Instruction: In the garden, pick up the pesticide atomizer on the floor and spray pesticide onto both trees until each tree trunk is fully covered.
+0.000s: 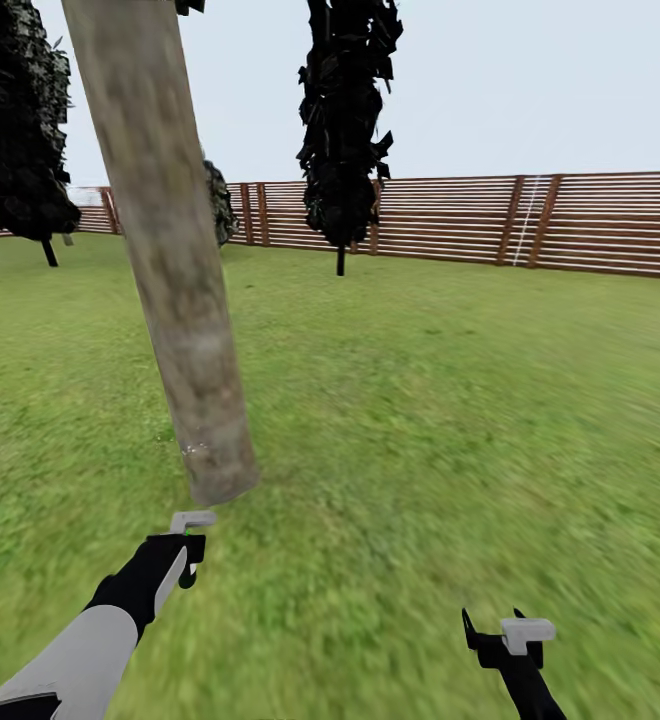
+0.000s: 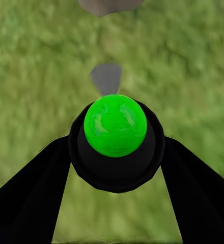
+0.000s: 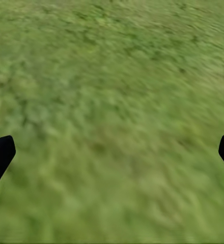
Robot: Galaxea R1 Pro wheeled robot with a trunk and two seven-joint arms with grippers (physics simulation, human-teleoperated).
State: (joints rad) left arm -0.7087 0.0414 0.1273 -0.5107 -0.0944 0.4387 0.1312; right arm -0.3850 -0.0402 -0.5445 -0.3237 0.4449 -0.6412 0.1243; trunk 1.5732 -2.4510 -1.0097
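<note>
Outdoors, blurry green grass floor [image 1: 420,400] runs to a brown slat fence [image 1: 530,220] under pale sky. Leaning beige tree trunk [image 1: 170,260] stands just ahead of the left gripper [image 1: 188,560], whose fingers are clamped on the pesticide atomizer [image 2: 115,137], green-capped in the left wrist view. Right gripper [image 1: 505,640] hangs over grass, fingers [image 3: 0,155] wide apart.

Tree trunk [image 1: 170,250] cut off by the top edge, foliage unseen; grass [image 3: 112,101] blurred; right gripper fingers [image 3: 0,155] clipped at the edges.
</note>
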